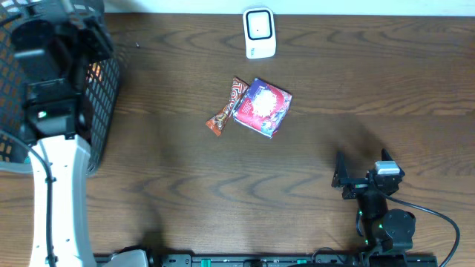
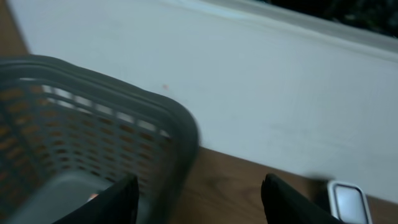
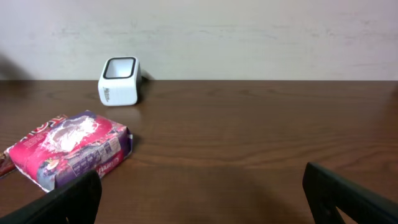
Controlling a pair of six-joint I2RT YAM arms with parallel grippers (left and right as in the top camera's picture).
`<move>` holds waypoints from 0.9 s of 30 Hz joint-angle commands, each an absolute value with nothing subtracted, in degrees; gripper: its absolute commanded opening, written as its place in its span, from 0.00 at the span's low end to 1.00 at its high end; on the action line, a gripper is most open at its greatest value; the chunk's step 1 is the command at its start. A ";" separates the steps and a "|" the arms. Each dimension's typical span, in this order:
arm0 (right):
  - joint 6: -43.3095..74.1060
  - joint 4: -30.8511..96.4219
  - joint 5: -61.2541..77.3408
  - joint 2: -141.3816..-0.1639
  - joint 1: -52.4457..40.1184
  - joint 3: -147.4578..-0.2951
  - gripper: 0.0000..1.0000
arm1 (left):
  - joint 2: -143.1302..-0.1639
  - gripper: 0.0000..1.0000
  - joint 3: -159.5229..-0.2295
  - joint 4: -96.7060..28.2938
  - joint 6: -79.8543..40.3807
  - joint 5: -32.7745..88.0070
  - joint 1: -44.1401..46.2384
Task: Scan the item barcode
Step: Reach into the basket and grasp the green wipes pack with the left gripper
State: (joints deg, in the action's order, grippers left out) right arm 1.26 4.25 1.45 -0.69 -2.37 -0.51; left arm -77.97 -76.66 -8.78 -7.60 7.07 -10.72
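Observation:
A red and purple packet (image 1: 263, 107) (image 3: 71, 146) lies flat at the table's centre. An orange wrapped snack (image 1: 226, 107) touches its left side. The white barcode scanner (image 1: 260, 33) (image 3: 119, 81) stands at the far edge, its window facing up. My left gripper (image 2: 200, 183) hovers over the basket rim at the far left, open, with nothing between its fingers. My right gripper (image 1: 340, 174) (image 3: 200, 177) sits low at the near right, open wide and empty. It points toward the far edge and is well short of it.
A grey mesh basket (image 1: 104, 96) (image 2: 93, 118) fills the far left corner under my left arm, and a small orange patch (image 2: 92, 196) shows inside it. A white wall runs behind the table's far edge.

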 commanded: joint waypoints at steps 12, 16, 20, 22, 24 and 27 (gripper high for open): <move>2.11 4.32 0.97 -0.38 -2.35 -0.34 0.99 | -76.51 0.78 -77.91 -10.26 -6.26 3.86 -25.34; 2.09 4.34 0.97 -0.38 -2.35 -0.34 0.99 | -76.95 0.80 -77.89 -12.93 -8.58 0.38 -29.89; 2.09 4.34 0.97 -0.38 -2.35 -0.34 0.99 | -79.05 0.85 -77.80 -15.38 -16.73 -3.53 -33.17; 2.09 4.34 0.99 -0.38 -2.35 -0.34 0.99 | -80.66 0.85 -77.80 -16.12 -19.07 -3.70 -34.02; 2.09 4.32 0.97 -0.38 -2.35 -0.36 0.99 | -82.81 0.87 -77.80 -16.97 -20.56 -3.68 -34.39; 2.09 4.34 0.97 -0.38 -2.35 -0.34 0.99 | -85.73 0.98 -77.80 -20.38 -20.67 -2.20 -34.30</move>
State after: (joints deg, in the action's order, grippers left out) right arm 1.28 4.25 1.45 -0.69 -2.37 -0.54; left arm -82.87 -76.73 -18.09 -17.98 -2.11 -34.28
